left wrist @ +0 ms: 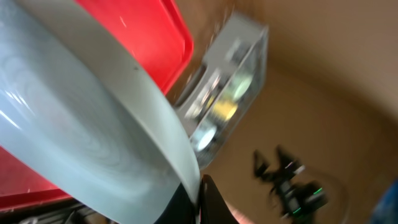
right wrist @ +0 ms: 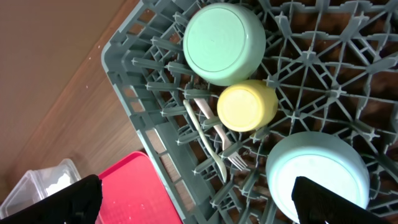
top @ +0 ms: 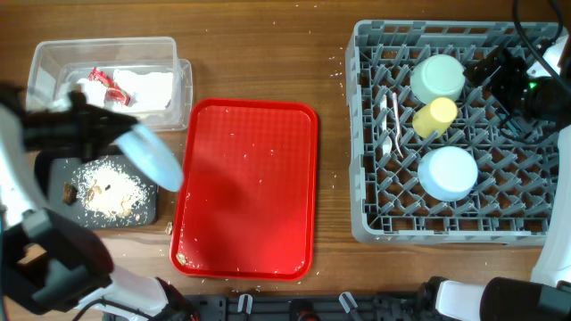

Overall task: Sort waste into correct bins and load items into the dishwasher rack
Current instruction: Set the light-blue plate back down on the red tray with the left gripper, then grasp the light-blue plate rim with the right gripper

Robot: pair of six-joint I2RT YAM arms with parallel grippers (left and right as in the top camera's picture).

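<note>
currently, overhead: your left gripper (top: 120, 134) is gripping the light blue plate (top: 153, 159), wrist rolled, tipping it over the edge of the black tray (top: 143, 214) holding crumbs (top: 111, 189). emptying appears in hand; next you are needing a carry to the red tray. left wrist: the plate rim is sitting pinched between closed jaws. right wrist: your right gripper (right wrist: 199, 202) is hovering spread open, empty, above the dishwasher rack.
</note>
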